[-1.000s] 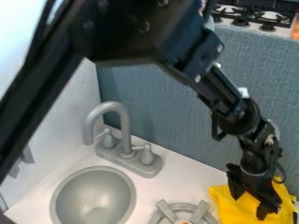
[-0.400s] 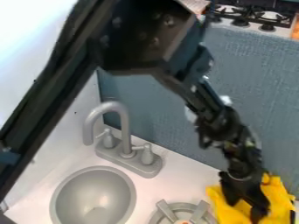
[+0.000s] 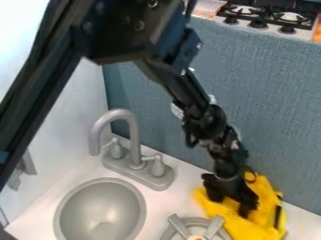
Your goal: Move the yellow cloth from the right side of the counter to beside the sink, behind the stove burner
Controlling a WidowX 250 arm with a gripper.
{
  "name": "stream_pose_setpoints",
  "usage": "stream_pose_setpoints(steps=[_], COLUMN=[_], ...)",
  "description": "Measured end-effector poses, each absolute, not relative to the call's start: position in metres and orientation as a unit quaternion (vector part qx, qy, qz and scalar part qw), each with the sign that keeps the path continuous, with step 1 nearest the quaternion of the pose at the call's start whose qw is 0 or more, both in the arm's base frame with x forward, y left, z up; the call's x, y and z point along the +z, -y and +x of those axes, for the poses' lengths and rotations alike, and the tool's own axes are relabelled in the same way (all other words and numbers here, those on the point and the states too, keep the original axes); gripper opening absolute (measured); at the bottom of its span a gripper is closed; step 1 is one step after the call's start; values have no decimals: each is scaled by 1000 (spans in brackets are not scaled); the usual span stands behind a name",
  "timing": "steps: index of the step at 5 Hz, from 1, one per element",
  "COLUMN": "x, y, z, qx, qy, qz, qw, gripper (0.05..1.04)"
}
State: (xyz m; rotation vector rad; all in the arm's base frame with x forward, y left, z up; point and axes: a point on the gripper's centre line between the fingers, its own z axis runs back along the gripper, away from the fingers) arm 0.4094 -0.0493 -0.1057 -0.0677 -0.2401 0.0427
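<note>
Where the counter (image 3: 172,200) is met by the blue-grey panel (image 3: 272,103), a crumpled yellow cloth (image 3: 251,229) is seen near the lower right of the view. The tool (image 3: 232,207) is lowered onto this cloth, and by its yellow folds the lower part of the tool is surrounded. Whether it is wide or narrow, and whether the cloth is gripped by it, cannot be told. The black arm (image 3: 199,110) is extended from the upper left, across the panel, down to the cloth. A raised fold is formed on the right of the tool, and a dark narrow piece (image 3: 277,216) is seen upright against the right part of the cloth.

Just beside the cloth, on its left, a grey burner ring (image 3: 179,225) with bar-like supports is placed, partly cut by the lower edge. Farther to the left, a round grey sink (image 3: 100,201) is set into the white surface. Behind the sink, a grey faucet (image 3: 133,136) with a curved spout and two handles is mounted. By a pale wall (image 3: 65,126) the left side is closed. Beyond the panel, at the upper right, a stove (image 3: 270,27) with black grates and dark knobs is seen.
</note>
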Motion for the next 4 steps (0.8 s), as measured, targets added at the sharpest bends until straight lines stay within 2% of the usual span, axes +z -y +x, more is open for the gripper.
stream_pose_setpoints(steps=[1, 2, 3, 4], x=[-108, -106, -105, -103], y=[10, -10, -26, -13], z=[404, 390, 363, 352], qx=[95, 153, 208, 200], qy=[107, 96, 36, 9], qz=[26, 73, 73, 32], qw=[989, 981, 975, 979], gripper=[1001, 1001, 1001, 1001])
